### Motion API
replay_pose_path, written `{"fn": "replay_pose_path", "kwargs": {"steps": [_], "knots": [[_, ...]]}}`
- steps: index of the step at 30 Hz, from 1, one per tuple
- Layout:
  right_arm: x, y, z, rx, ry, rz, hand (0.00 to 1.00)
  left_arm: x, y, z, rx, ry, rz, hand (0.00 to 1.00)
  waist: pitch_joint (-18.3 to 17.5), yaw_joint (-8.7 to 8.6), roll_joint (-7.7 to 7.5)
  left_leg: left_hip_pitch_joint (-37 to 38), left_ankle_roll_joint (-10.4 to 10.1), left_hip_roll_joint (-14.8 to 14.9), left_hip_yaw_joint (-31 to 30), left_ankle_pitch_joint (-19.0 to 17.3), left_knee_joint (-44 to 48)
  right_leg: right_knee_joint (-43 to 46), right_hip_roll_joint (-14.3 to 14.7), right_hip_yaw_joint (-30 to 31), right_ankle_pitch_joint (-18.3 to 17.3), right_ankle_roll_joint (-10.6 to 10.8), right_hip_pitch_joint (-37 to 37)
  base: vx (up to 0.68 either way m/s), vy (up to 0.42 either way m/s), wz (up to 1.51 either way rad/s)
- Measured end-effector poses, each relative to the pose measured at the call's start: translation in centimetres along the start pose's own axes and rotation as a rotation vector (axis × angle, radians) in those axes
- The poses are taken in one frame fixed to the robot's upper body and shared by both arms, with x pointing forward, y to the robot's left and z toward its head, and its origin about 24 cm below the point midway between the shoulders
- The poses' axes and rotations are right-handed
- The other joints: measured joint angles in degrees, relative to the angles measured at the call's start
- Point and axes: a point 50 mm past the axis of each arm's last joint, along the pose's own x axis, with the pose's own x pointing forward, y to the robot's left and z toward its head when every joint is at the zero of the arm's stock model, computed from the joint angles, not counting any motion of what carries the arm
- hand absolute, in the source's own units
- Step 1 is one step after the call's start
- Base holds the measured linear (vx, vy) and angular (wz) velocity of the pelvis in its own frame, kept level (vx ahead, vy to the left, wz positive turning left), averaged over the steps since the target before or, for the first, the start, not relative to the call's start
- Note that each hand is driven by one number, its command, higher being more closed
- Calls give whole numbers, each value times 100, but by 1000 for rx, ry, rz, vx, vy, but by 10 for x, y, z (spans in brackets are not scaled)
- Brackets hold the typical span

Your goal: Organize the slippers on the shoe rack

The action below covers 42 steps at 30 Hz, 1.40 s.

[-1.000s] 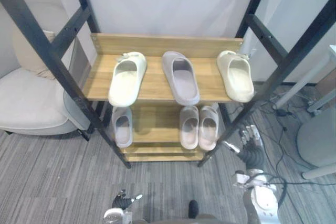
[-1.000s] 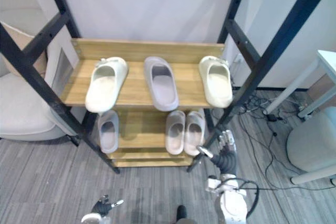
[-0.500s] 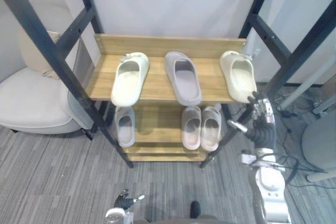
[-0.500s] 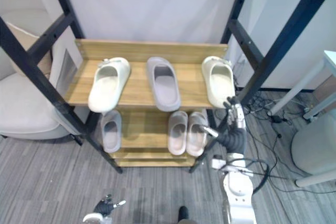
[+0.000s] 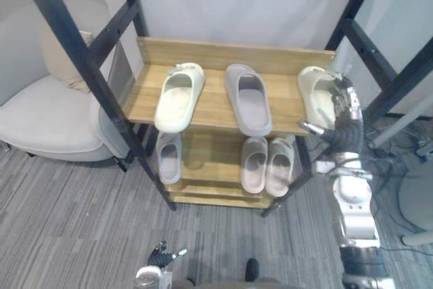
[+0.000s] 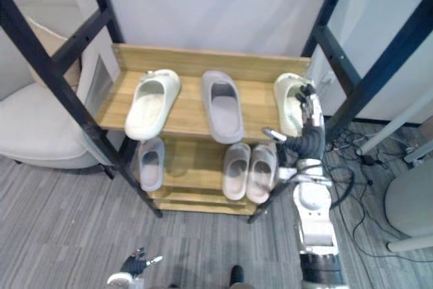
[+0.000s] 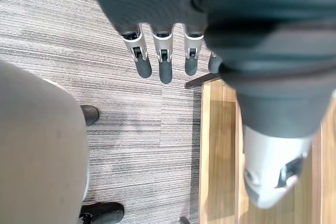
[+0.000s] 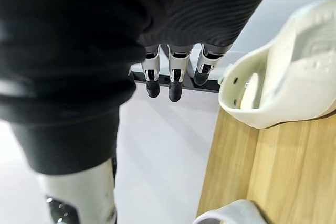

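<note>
The right hand (image 5: 343, 123) was held, fingers straight and slightly spread, just beside the cream slipper (image 5: 312, 91) at the right end of the shoe rack's (image 5: 211, 103) top shelf, judged light, pliable foam best gripped across its strap.

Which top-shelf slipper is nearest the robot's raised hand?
The right-end cream slipper, beside the right hand; the grey slipper and left cream slipper lie farther away.
</note>
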Motion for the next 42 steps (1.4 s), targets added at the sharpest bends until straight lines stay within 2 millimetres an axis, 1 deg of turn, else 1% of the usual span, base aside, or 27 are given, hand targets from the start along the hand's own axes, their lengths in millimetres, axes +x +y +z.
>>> {"fn": "replay_pose_path", "kwargs": {"steps": [2, 3, 7, 10, 12, 14, 18, 19, 20, 25, 30, 34, 35, 39, 42], "knots": [[11, 0, -2, -8, 12, -8, 0, 0, 1, 1, 2, -2, 2, 0, 32, 8, -24, -4, 2, -2, -3, 1, 0, 0, 0, -1, 0, 0, -4, 0, 0, 0], [19, 1, -4, -15, 18, -10, 0, 0, 2, 2, 2, -6, 2, 0, 54, 19, -35, -9, 2, -3, -5, 1, -3, 0, 0, -3, 0, 0, -10, 0, 0, 0], [38, 1, -3, -26, 21, -31, 0, 1, 2, 7, 2, -26, 1, 0, 187, 71, -53, -43, 6, -9, -7, 4, -5, 1, -3, -3, 1, -1, -45, 0, 0, 0], [54, 8, -4, -32, 37, -22, 0, 2, 2, 10, 1, -40, -10, 0, 244, 99, -53, -131, 20, -14, -23, 14, -1, 2, -6, -13, 9, -13, -122, 4, -5, 2], [68, 14, 5, -45, 7, 1, 0, 2, 2, 13, -1, -49, -9, 0, 306, 120, -58, -145, 21, -14, -83, 14, -2, 2, -4, -50, 28, -38, -119, 7, -14, 7], [77, 21, 5, -48, 18, 16, 0, 2, 2, 14, -2, -52, -9, 0, 332, 138, -64, -154, 26, -13, -104, 16, -2, 2, -3, -80, 57, -78, -119, -13, -5, 6], [88, 28, 5, -56, 40, 32, 0, 3, 3, 21, -20, -80, -6, 0, 449, 266, -120, -167, 50, -20, -123, 31, -4, 2, -6, -133, 97, -128, -120, -34, -6, 5], [95, 36, 6, -64, 46, 58, 0, 3, 4, 23, -25, -91, -2, 0, 512, 276, -145, -194, 67, -31, -140, 43, -4, 2, -15, -147, 109, -144, -134, -51, -15, 4], [97, 38, 9, -64, 40, 65, 0, 4, 4, 25, -29, -100, -2, 0, 556, 283, -149, -198, 68, -35, -144, 45, -4, 2, -19, -151, 109, -145, -134, -41, -15, 6], [110, 42, 17, -95, 21, 79, 0, 4, 5, 27, -38, -108, 2, 0, 633, 293, -151, -224, 76, -42, -166, 61, -31, 2, -23, -184, 109, -145, -157, -10, -6, 2], [121, 51, 22, -104, 28, 107, 0, 5, 6, 32, -41, -119, 19, 0, 751, 320, -185, -219, 68, -42, -178, 93, -75, 2, -24, -200, 110, -145, -164, -12, -9, 0], [130, 54, 22, -108, 57, 117, 0, 5, 7, 35, -56, -127, 23, 0, 842, 364, -200, -216, 62, -43, -176, 100, -80, 2, -24, -201, 110, -146, -164, -9, -6, 0], [131, 54, 24, -108, 55, 117, 100, 6, 7, 36, -57, -128, 23, 0, 853, 373, -204, -217, 57, -43, -176, 104, -86, 2, -24, -202, 110, -146, -166, 0, 0, 0], [135, 55, 25, -109, 65, 122, 100, 6, 7, 36, -64, -128, 25, 0, 858, 402, -212, -195, 49, -47, -162, 165, -192, 2, -24, -200, 111, -148, -199, -18, -16, 0], [138, 57, 30, -104, 53, 131, 100, 6, 9, 37, -72, -130, 30, 0, 901, 403, -262, -191, 38, -48, -160, 238, -290, 2, -23, -202, 120, -160, -241, -40, -31, 0]]}}
